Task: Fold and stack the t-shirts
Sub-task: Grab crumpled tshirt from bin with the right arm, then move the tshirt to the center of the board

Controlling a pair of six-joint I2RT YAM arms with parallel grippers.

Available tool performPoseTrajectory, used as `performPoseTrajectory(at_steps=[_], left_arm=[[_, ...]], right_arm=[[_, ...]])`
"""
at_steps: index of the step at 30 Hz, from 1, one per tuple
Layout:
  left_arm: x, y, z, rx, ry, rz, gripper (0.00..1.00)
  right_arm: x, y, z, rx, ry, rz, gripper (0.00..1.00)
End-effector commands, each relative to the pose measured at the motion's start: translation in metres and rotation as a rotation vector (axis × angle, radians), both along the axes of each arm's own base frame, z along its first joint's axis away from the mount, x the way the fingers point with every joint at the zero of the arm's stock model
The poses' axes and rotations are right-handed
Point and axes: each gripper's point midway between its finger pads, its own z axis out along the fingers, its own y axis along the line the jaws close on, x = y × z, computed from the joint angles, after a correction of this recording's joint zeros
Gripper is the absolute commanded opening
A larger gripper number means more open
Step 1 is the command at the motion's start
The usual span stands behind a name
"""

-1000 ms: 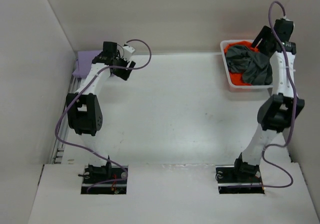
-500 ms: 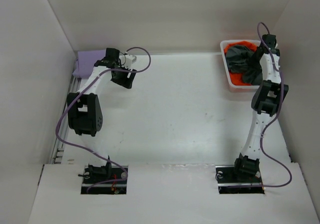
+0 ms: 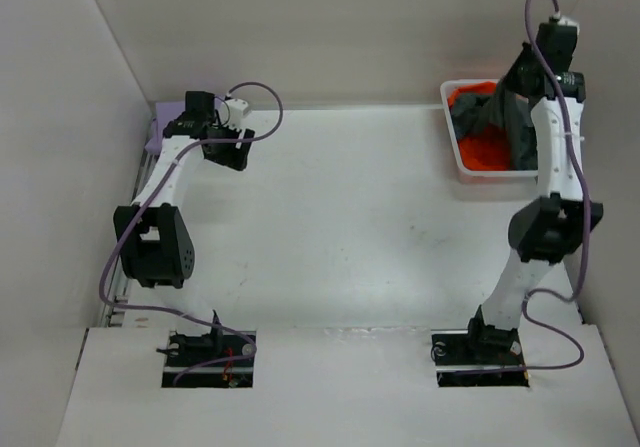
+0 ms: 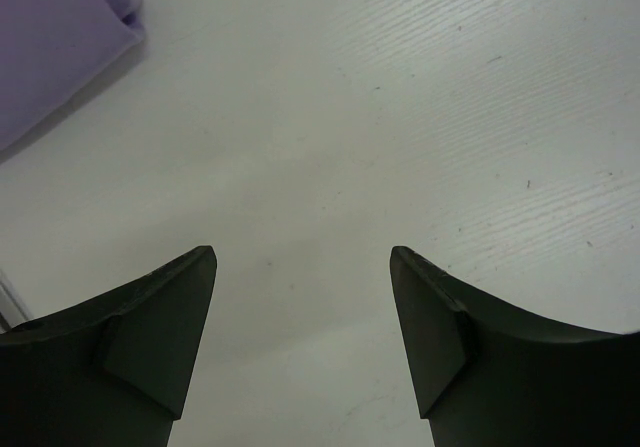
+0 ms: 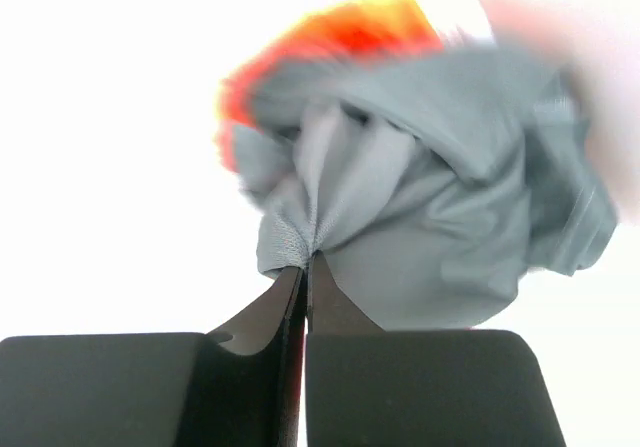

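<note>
- My right gripper [image 5: 305,260] pinched a fold of the dark grey shirt [image 5: 420,237], with the orange shirt [image 3: 485,152] seemingly beneath it.
- My left gripper [image 4: 302,252] hung spread above the table [image 4: 450,117], with the lavender shirt [image 4: 50,47] nearby.

the lavender shirt [image 4: 50,37] lies flat and smooth at the far left corner of the worktop [image 3: 350,217]. the dark grey shirt [image 5: 430,227] is crumpled, one bunched fold pinched between the shut tips of the right claw [image 5: 305,262], its bulk over the white basket [image 3: 490,175]. the bright orange shirt [image 3: 487,152] lies rumpled inside the basket, under the grey one.
</note>
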Motion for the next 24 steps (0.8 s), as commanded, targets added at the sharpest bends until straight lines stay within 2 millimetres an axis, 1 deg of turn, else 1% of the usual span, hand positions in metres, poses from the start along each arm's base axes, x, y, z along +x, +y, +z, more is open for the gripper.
performPoseTrajectory(at_steps=[1, 3, 5, 6, 8, 9, 10, 11, 12, 13, 14, 15, 16, 18, 20, 22, 23, 24], left_arm=[[-0.009, 0.010, 0.040, -0.029, -0.100, 0.038, 0.70], [-0.014, 0.016, 0.049, -0.035, -0.125, 0.053, 0.70], [-0.020, 0.022, 0.057, -0.041, -0.149, 0.072, 0.71], [-0.023, 0.025, 0.061, -0.043, -0.161, 0.080, 0.71], [-0.028, 0.031, 0.070, -0.049, -0.186, 0.097, 0.72], [-0.031, 0.034, 0.074, -0.053, -0.200, 0.104, 0.72], [-0.033, 0.037, 0.080, -0.058, -0.215, 0.111, 0.73], [-0.035, 0.039, 0.085, -0.062, -0.228, 0.116, 0.73], [-0.037, 0.041, 0.089, -0.064, -0.240, 0.122, 0.73], [-0.038, 0.043, 0.093, -0.066, -0.249, 0.129, 0.73], [-0.039, 0.045, 0.096, -0.066, -0.258, 0.133, 0.73], [-0.041, 0.045, 0.100, -0.065, -0.268, 0.134, 0.74], [-0.042, 0.045, 0.102, -0.067, -0.271, 0.133, 0.74], [-0.045, 0.043, 0.104, -0.067, -0.274, 0.121, 0.74], [-0.048, 0.041, 0.104, -0.064, -0.273, 0.113, 0.74], [-0.050, 0.038, 0.102, -0.059, -0.267, 0.100, 0.74], [-0.051, 0.035, 0.100, -0.058, -0.261, 0.091, 0.74], [-0.052, 0.031, 0.098, -0.057, -0.255, 0.079, 0.74]], right_arm=[[-0.071, 0.064, 0.202, -0.120, -0.430, 0.106, 0.00], [-0.110, 0.100, 0.246, -0.138, -0.533, 0.185, 0.00], [-0.150, 0.138, 0.282, -0.146, -0.631, 0.283, 0.00], [-0.167, 0.156, 0.294, -0.141, -0.669, 0.330, 0.00], [-0.210, 0.197, 0.323, -0.090, -0.771, 0.451, 0.00], [-0.229, 0.213, 0.333, -0.054, -0.815, 0.504, 0.00], [-0.245, 0.228, 0.338, -0.014, -0.846, 0.549, 0.00], [-0.256, 0.238, 0.339, 0.021, -0.860, 0.580, 0.00], [-0.262, 0.245, 0.334, 0.056, -0.854, 0.598, 0.00], [-0.263, 0.251, 0.325, 0.079, -0.836, 0.606, 0.00], [-0.261, 0.259, 0.308, 0.105, -0.799, 0.617, 0.00], [-0.257, 0.266, 0.287, 0.129, -0.751, 0.624, 0.00], [-0.251, 0.275, 0.262, 0.159, -0.695, 0.631, 0.00], [-0.235, 0.295, 0.203, 0.206, -0.572, 0.646, 0.01], [-0.222, 0.314, 0.136, 0.254, -0.437, 0.664, 0.04], [-0.208, 0.329, 0.077, 0.298, -0.320, 0.676, 0.07], [-0.197, 0.332, 0.053, 0.310, -0.283, 0.672, 0.10], [-0.184, 0.333, 0.035, 0.322, -0.259, 0.671, 0.15]])
